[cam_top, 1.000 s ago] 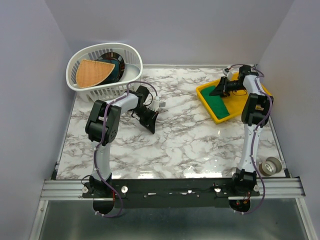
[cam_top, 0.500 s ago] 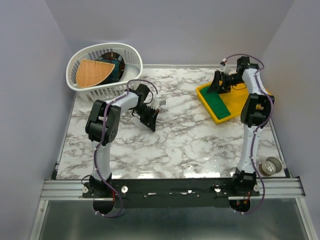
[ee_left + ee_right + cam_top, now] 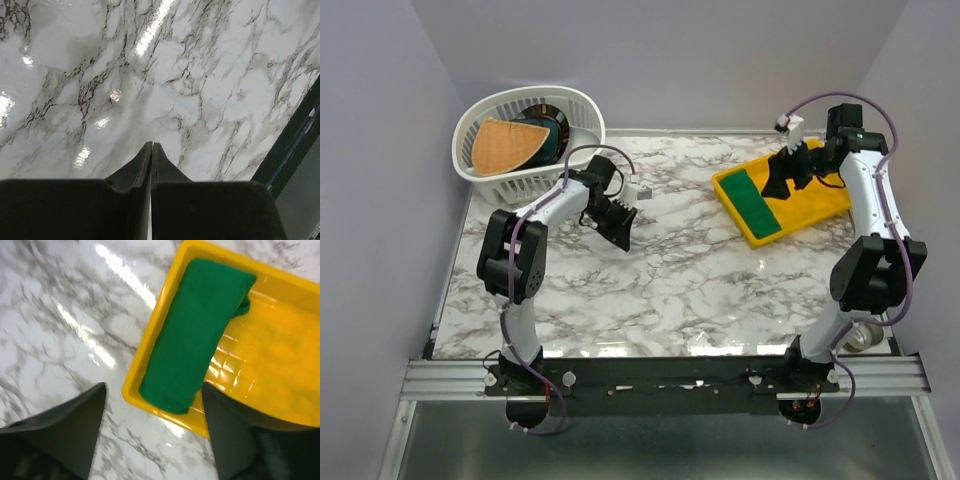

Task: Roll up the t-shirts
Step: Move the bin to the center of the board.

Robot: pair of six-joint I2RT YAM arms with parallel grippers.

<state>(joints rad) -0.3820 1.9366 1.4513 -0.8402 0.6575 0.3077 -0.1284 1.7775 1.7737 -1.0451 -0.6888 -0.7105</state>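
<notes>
Right gripper (image 3: 783, 180) hangs over the yellow tray (image 3: 808, 204) at the far right of the marble table (image 3: 690, 270). Its jaws are spread wide with nothing between them. In the right wrist view the right gripper (image 3: 153, 388) looks down at a slant on the tray (image 3: 272, 365), one finger on either side of the frame.

The green t-shirt (image 3: 757, 203) is in the tray, a compact long bundle lying along the tray wall on the table-centre side. From the wrist camera the t-shirt (image 3: 195, 335) runs nearly the full length of that wall, with a small lump of fabric sticking out at its far end. Can't tell whether it's rolled or just folded flat. The rest of the tray floor is bare yellow.

Left gripper (image 3: 618, 228) is low over the table, left of centre and near the white basket (image 3: 578, 102). Left wrist view shows the left gripper (image 3: 151, 146) with its tips pressed together on nothing, only marble (image 3: 200, 75) below.

The basket sits at the far left corner and holds a dark teal item (image 3: 553, 136) with a tan wedge (image 3: 503, 144) on it.

A metal cup is at the near right corner, partly hidden behind the right arm.
</notes>
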